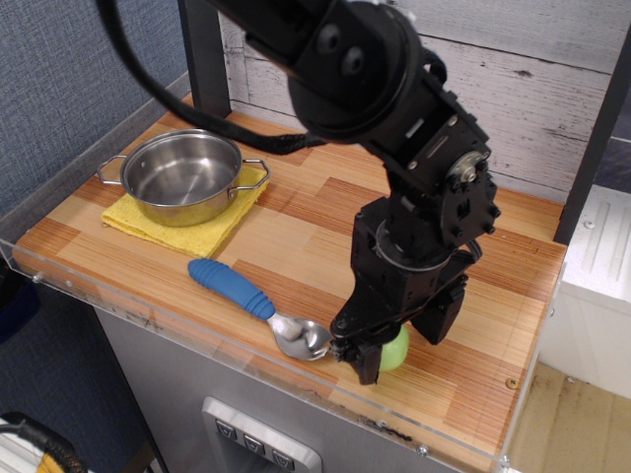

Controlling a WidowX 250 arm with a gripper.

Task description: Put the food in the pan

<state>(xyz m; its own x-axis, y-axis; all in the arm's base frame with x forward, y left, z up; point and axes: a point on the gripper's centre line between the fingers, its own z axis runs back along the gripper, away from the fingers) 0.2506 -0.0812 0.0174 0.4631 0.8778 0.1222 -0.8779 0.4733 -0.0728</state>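
My arm bends down over the table's (296, 222) front right part, pincer (394, 350) low at the wood with its jaws spread around the one green food (396, 348); I cannot tell if they touch it. One pan (184, 175) sits on one yellow cloth (212, 229) at the far left, well apart. One blue-handled spoon (258, 307) lies just beside my near finger.
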